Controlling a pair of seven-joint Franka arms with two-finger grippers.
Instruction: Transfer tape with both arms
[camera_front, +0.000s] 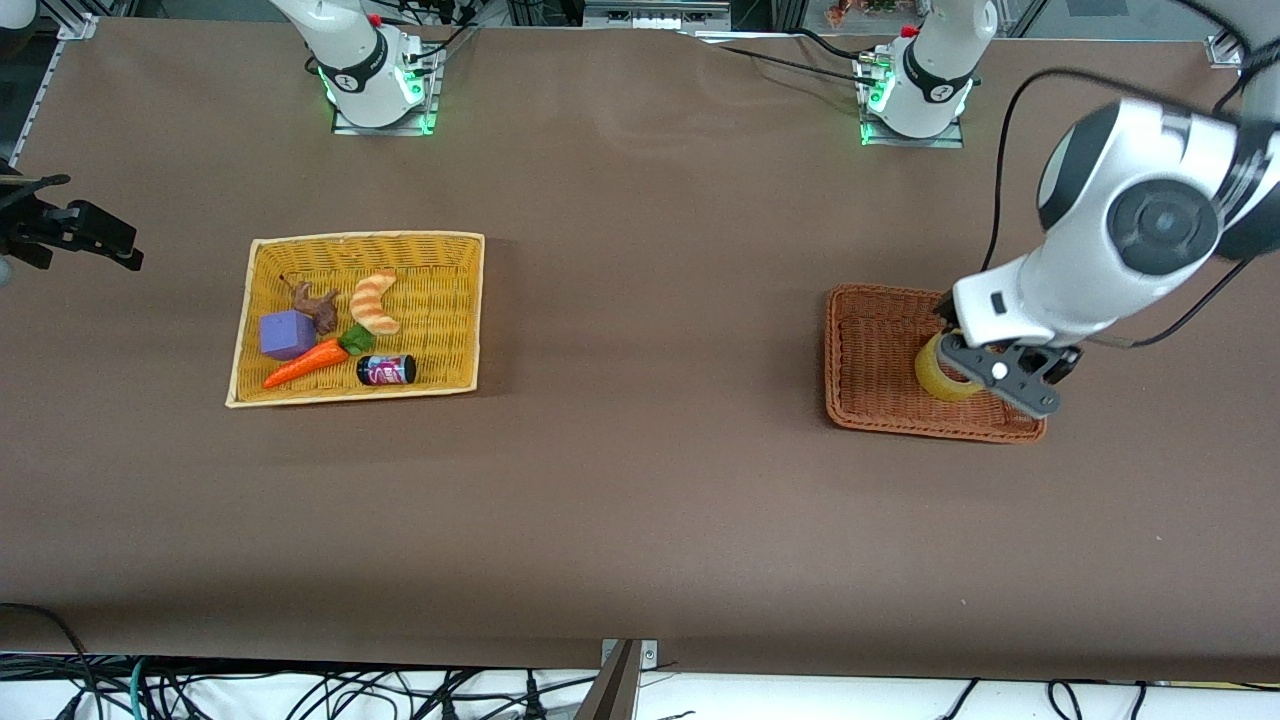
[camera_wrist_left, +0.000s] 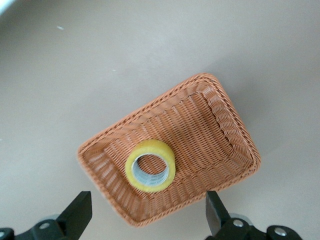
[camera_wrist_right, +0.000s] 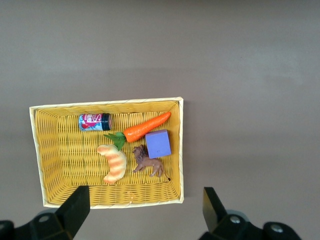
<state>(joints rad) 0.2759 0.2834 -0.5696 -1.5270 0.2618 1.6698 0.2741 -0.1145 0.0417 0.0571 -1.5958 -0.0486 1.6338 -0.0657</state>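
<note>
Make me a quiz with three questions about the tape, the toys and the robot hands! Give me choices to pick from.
1. Where is the tape?
A. In the brown wicker basket
B. In the yellow basket
C. On the bare table

2. How many things lie in the yellow basket?
A. Three
B. Five
C. Seven

3. What is the left gripper doing?
A. Squeezing the tape
B. Holding the carrot
C. Open over the tape, not touching it

Answers:
1. A, the roll sits on the brown weave in the left wrist view.
2. B, a croissant, a carrot, a purple cube, a lion figure and a small can.
3. C, its fingers stand wide apart with the roll below them.

The right gripper waits open over the yellow basket.
</note>
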